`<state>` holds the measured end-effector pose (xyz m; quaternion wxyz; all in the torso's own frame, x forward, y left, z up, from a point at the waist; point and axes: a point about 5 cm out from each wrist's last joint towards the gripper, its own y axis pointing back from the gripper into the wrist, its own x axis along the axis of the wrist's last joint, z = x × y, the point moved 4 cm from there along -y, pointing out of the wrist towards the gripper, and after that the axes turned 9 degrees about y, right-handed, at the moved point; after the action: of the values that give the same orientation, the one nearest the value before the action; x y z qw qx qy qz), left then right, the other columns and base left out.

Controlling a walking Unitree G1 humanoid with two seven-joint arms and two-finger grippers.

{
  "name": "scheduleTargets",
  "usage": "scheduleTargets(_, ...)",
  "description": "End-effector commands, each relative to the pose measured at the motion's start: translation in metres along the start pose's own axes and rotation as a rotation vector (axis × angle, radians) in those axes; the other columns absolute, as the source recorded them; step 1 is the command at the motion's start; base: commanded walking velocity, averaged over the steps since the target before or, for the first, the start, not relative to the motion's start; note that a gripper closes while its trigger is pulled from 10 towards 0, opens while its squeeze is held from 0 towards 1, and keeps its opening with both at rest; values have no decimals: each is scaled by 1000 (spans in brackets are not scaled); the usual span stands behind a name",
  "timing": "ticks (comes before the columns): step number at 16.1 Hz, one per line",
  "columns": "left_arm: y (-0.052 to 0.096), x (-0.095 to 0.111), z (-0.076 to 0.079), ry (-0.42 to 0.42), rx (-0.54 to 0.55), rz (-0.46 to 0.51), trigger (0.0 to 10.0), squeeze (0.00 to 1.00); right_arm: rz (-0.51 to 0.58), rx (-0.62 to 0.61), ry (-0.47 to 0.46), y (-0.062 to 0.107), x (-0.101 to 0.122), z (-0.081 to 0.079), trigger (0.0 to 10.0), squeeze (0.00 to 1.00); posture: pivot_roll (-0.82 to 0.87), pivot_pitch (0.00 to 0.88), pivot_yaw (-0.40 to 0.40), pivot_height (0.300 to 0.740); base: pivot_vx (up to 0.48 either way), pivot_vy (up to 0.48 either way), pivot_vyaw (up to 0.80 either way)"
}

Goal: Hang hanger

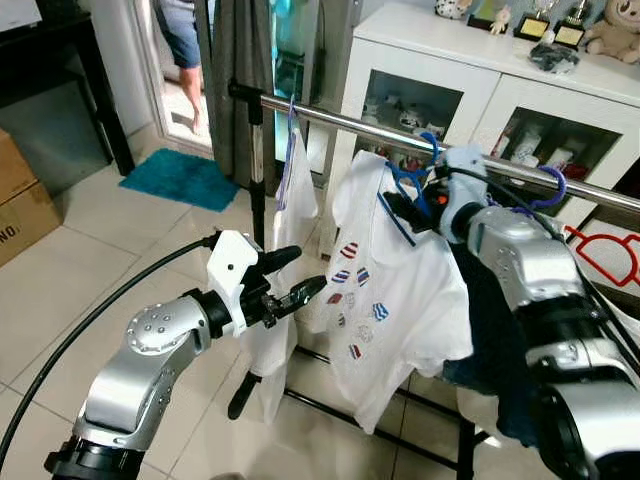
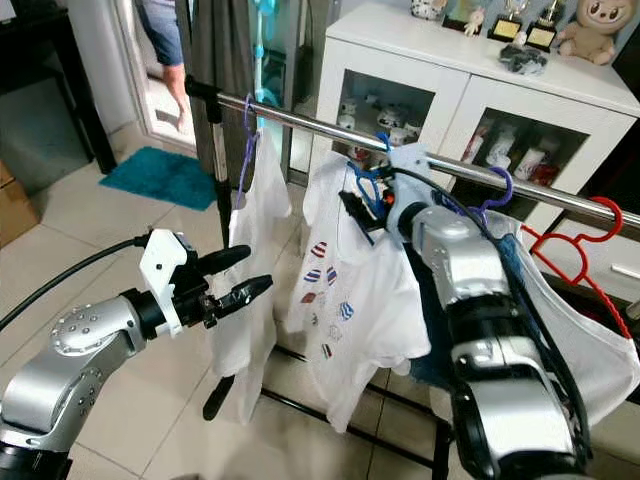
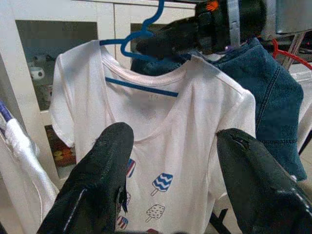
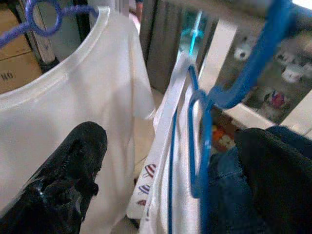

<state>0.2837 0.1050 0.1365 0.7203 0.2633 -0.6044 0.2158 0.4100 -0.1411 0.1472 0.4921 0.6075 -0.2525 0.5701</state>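
A steel clothes rail (image 1: 340, 122) carries the white ice-lolly T-shirt (image 1: 385, 290) on its blue hanger (image 1: 408, 180), hooked over the rail. The right gripper (image 4: 165, 165) is spread wide around the hanger's neck. The left gripper (image 1: 290, 278) hovers open near the shirt.

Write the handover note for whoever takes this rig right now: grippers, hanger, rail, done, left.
Right gripper: up at the rail, fingers open around the blue hanger carrying the white popsicle-print T-shirt.
Left gripper: open, empty, held in front of the shirt, below the rail.
Done: the hanger's hook looks over the rail, between other hung clothes.
Left: confirm the hook is seated, then withdraw the right arm.
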Motion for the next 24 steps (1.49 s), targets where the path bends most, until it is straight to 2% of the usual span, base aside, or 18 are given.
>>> scheduleTargets(1, -2, 6, 1, -10, -18, 9, 10000, 0, -4, -23, 13, -2, 3, 4, 10000, 0, 35, 0, -106, 740, 0, 0, 0)
scheduleTargets(2, -2, 6, 1, -10, -18, 9, 10000, 0, -4, -23, 13, -2, 3, 4, 10000, 0, 35, 0, -106, 740, 0, 0, 0)
scheduleTargets(3, -2, 6, 3, -4, -24, 11, 10000, 0, -31, -68, -16, -7, 2, 9, 3569, 0, 35, 0, -106, 740, 0, 0, 0)
scheduleTargets(4, -2, 6, 4, -2, -26, 11, 10000, 0, -35, -75, -20, -8, 2, 10, 3569, 0, 35, 0, -106, 740, 0, 0, 0)
scheduleTargets(5, -2, 6, 5, 1, -32, 9, 10000, 0, -38, -78, -37, -10, 2, 11, 0, 0, 36, 0, -114, 740, 0, 0, 0)
scheduleTargets(10, -3, 5, 6, 2, -44, 3, 10000, 0, -46, -81, -60, -10, 0, 16, 0, 0, 33, 0, -109, 740, 0, 0, 0)
scheduleTargets(17, -3, 1, 8, -2, -67, -19, 10000, 0, -48, -81, -83, -12, -4, 14, 0, 0, 35, 0, -96, 740, 0, 0, 0)
scheduleTargets(24, -3, 1, 6, -7, -46, -8, 10000, 0, -44, -70, -69, -14, -1, 11, 0, 0, 38, 0, -106, 740, 0, 0, 0)
